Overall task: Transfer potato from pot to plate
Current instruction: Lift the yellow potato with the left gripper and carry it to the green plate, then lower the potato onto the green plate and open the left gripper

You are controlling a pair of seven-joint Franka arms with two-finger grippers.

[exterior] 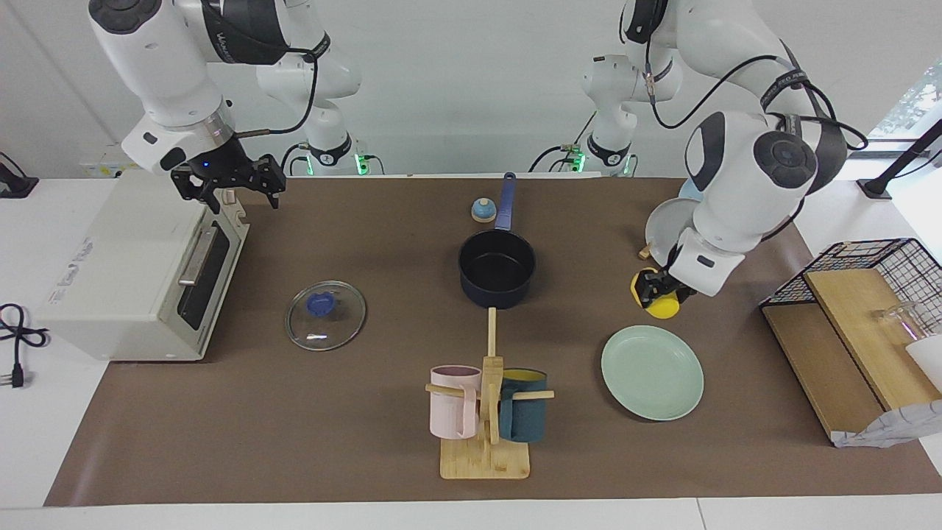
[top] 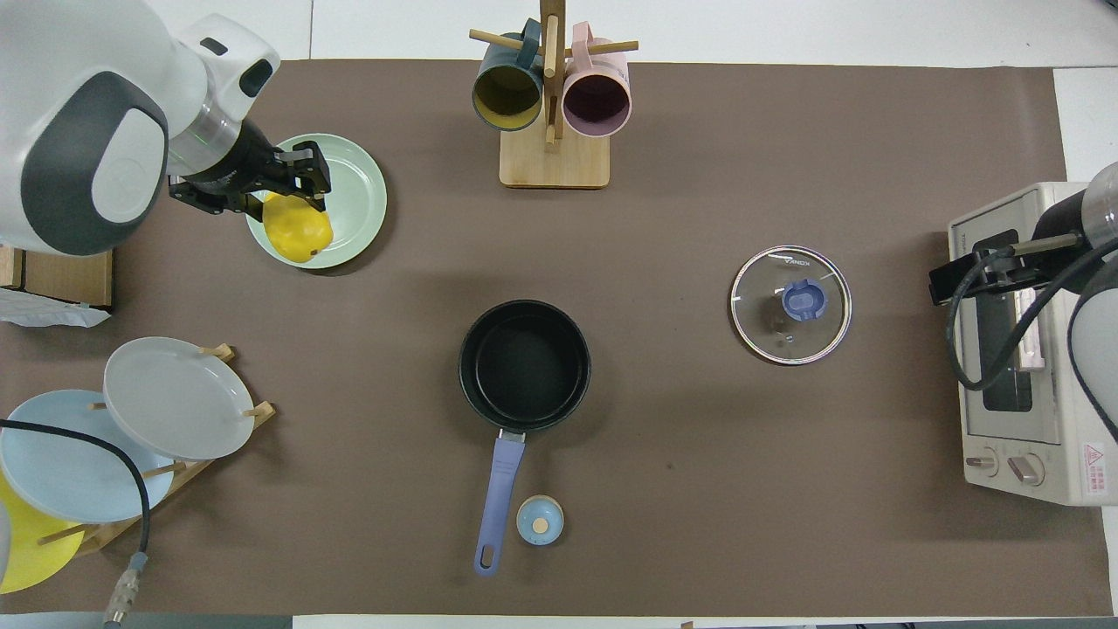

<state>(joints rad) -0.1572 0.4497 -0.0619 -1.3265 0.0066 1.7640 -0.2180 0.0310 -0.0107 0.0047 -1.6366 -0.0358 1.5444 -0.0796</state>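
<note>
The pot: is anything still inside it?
Nothing: the pot shows only its bare black inside, uncovered. The potato is held in the left gripper, above the plate.

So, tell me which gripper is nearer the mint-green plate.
Left. The left gripper holds the potato above the plate; the right gripper waits over the toaster oven.

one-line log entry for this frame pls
phase: carry | left gripper: shut on potato, near plate | pot: empty | right gripper: waiting over oven

Robot lab staged as kitchen: toaster oven (exterior: 140, 272), mug rack (exterior: 486, 412), brown mat (exterior: 368, 442), white walls.
</note>
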